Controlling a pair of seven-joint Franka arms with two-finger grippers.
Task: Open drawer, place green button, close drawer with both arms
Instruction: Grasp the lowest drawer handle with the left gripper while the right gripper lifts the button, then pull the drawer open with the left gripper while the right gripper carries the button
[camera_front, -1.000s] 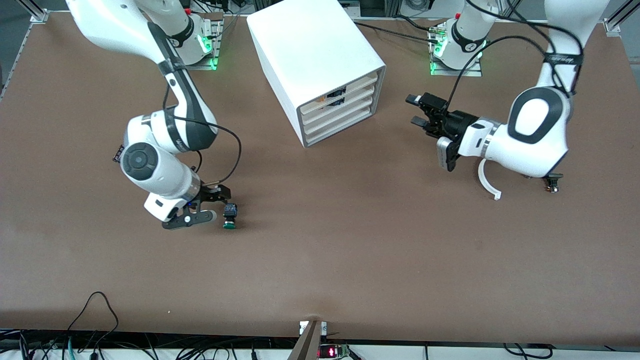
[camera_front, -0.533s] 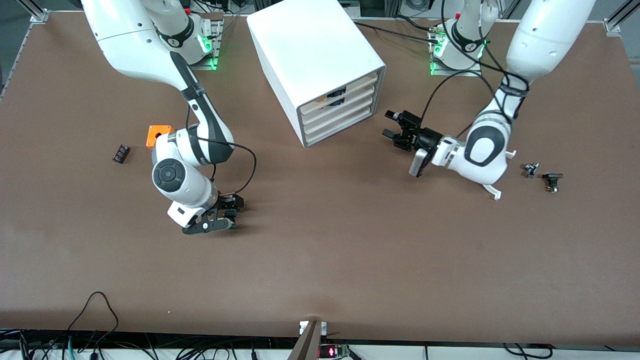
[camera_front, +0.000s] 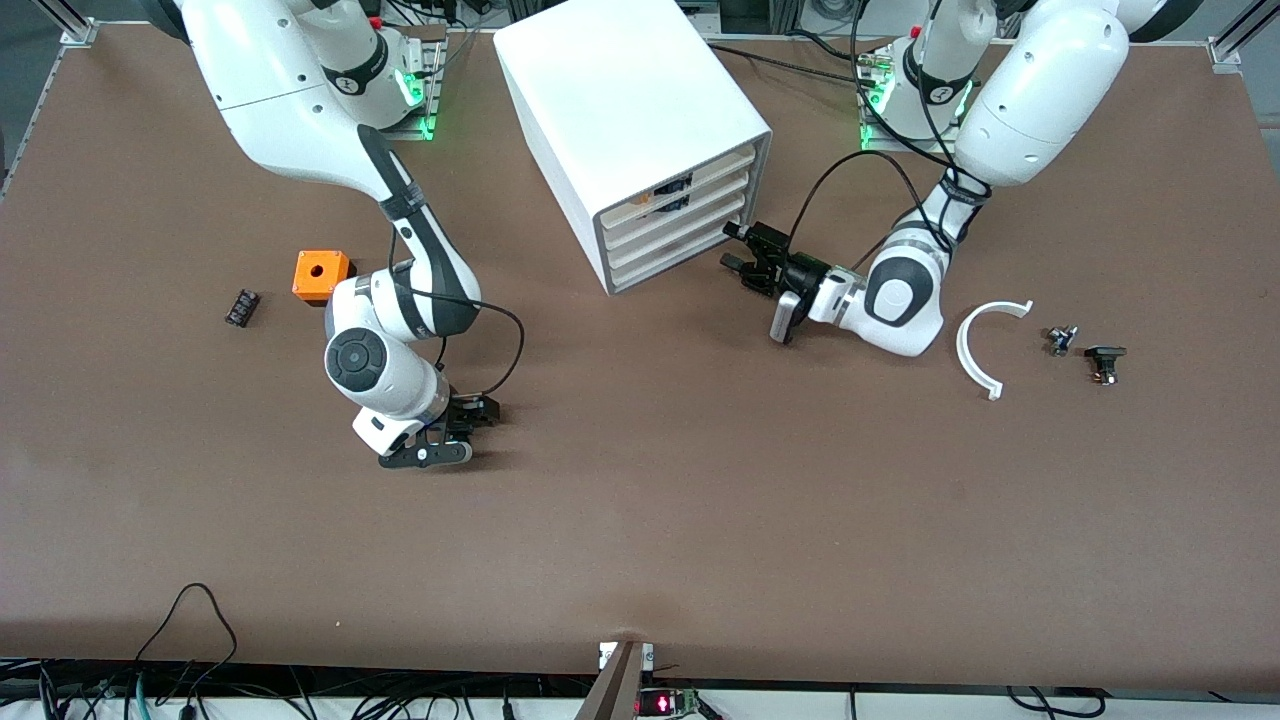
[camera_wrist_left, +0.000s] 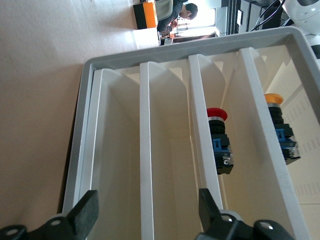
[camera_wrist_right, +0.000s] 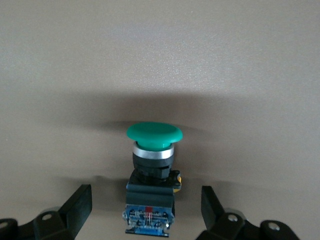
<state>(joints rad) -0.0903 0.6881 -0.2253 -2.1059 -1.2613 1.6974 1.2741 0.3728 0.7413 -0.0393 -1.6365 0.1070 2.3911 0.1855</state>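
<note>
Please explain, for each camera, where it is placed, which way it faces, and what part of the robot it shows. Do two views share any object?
Front view: high, across the table, facing both arm bases; shows both arms, the cabinet, the orange cube.
Left wrist view: on the left arm's wrist, facing the cabinet's drawer fronts; the open left hand shows, with the lowest drawer ahead.
Right wrist view: on the right arm's wrist, facing the table; the open right hand straddles the green button.
Shared: the cabinet's drawer fronts appear in the front and left wrist views.
</note>
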